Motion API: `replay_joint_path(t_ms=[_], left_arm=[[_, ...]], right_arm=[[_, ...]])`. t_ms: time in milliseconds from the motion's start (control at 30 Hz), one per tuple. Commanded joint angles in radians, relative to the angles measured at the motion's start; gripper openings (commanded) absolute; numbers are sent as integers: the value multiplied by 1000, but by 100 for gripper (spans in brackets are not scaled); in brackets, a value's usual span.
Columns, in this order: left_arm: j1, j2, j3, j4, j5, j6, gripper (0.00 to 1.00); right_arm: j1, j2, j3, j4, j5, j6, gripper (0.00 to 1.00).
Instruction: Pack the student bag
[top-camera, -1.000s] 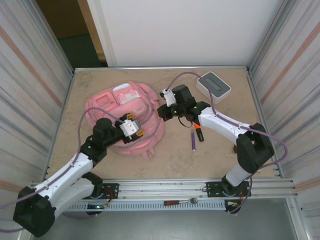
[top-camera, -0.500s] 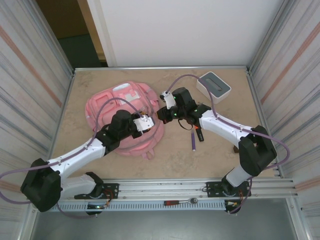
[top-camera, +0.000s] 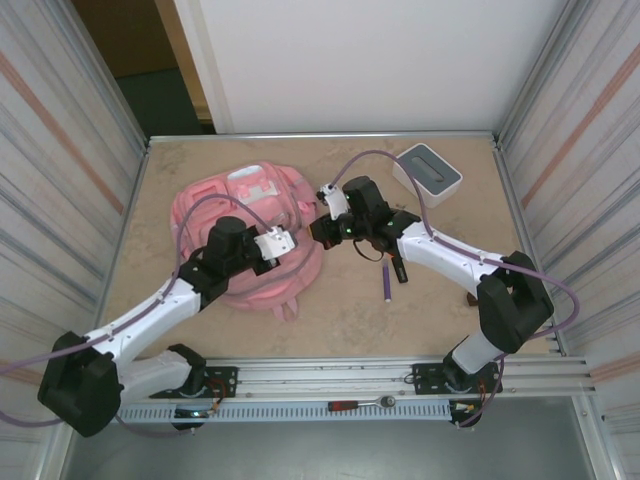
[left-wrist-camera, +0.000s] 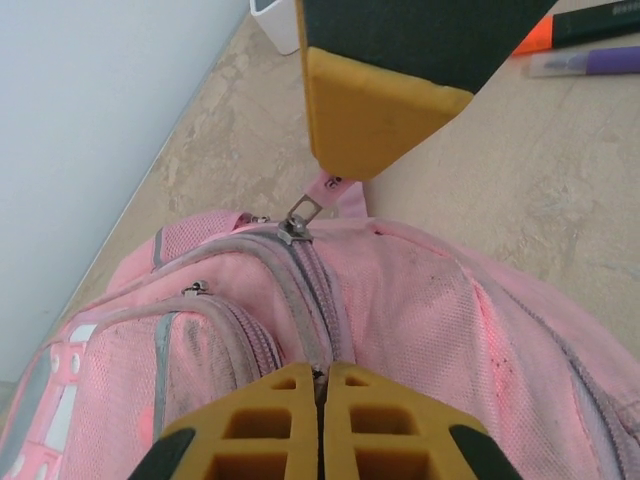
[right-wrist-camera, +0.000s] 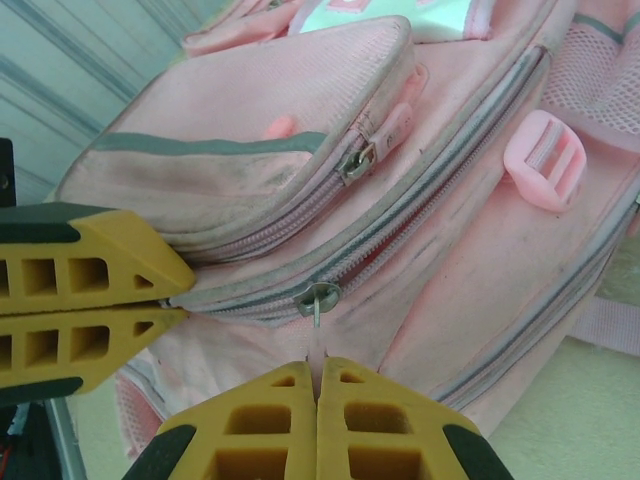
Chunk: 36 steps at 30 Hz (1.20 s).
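Both arms are bent inward over the student bag (top-camera: 240, 200), the left gripper (left-wrist-camera: 320, 385) pinched closed on its zip seam (left-wrist-camera: 305, 290), the right gripper (right-wrist-camera: 318, 375) on a zip pull (right-wrist-camera: 318, 298).

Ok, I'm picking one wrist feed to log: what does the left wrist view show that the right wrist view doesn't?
Left wrist view, not the right: an orange-capped marker, a purple pen and a white box's corner on the table. Right wrist view, not the left: a pink strap buckle and the ribbed side wall. Both: the pink student bag, the left gripper shut on it beside the main zipper, the right gripper shut on that zipper's pull tab.
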Motion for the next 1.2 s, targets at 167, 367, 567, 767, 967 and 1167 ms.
replay_joint_path(t_ms=[167,367,567,767,967,1167], left_arm=[[134,-170,-110,95,212,-44,0],[162,-234,-157,123,315,-52,0],[165,-237,-167,126,363,-51,0],[165,-221,-167,137,406,-56,0],[165,-210,-172,137,408,-49,0],[165,-208,-173,138,415,-44,0]], right_arm=[[-24,15,50,-67,169,-82,0],[-40,123,142,-99,270,-81,0],[-54,239,251,-128,293,-63,0],[-64,344,332,-130,293,-25,0],[-80,388,361,-111,253,-5,0],[-84,430,385,-105,247,-3,0]])
